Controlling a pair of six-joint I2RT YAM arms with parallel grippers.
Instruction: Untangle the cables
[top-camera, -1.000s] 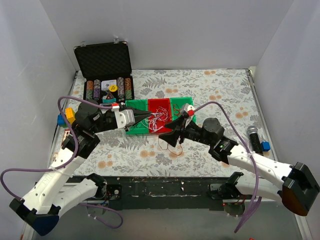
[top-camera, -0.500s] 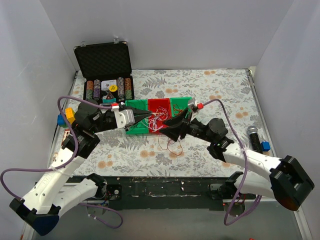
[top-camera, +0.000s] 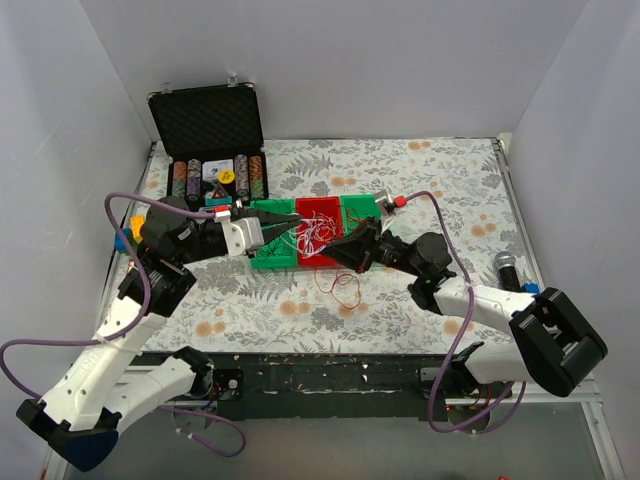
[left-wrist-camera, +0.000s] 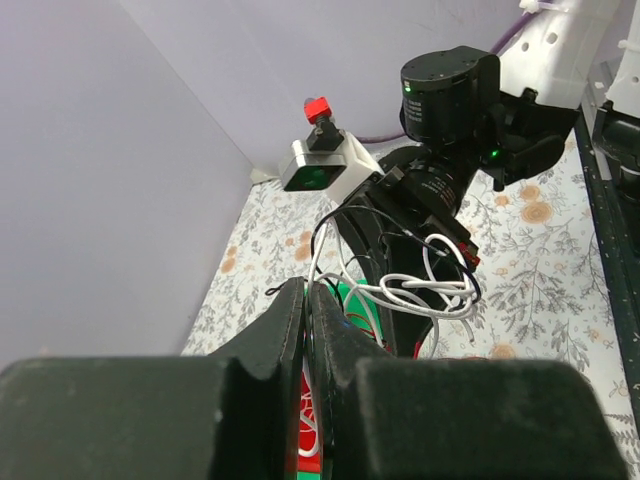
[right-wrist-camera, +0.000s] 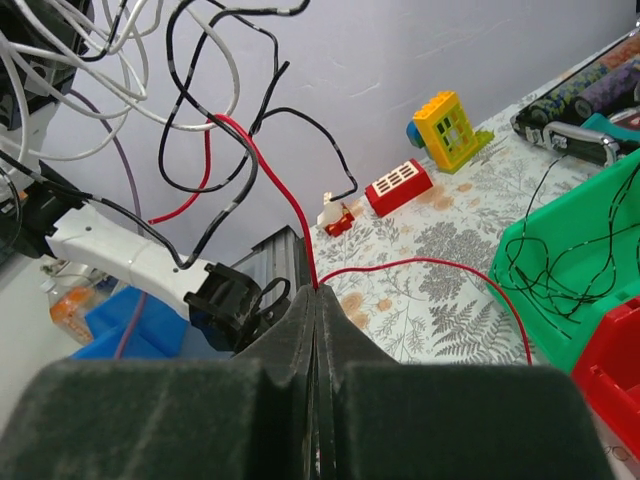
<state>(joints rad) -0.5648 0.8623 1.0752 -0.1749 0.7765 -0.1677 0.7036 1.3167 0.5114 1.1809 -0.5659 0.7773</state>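
Tangle up between them: left gripper (top-camera: 291, 231) clamps the cables (top-camera: 313, 238), right gripper (top-camera: 334, 250) pinches the red cable (right-wrist-camera: 291, 207).

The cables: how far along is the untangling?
Done: several black wires lie in the left green bin. In hand: the right gripper pinches a red wire, and the left gripper grips the edge of the tangle. Left: its white, black and red loops, hanging between the grippers, need separating.
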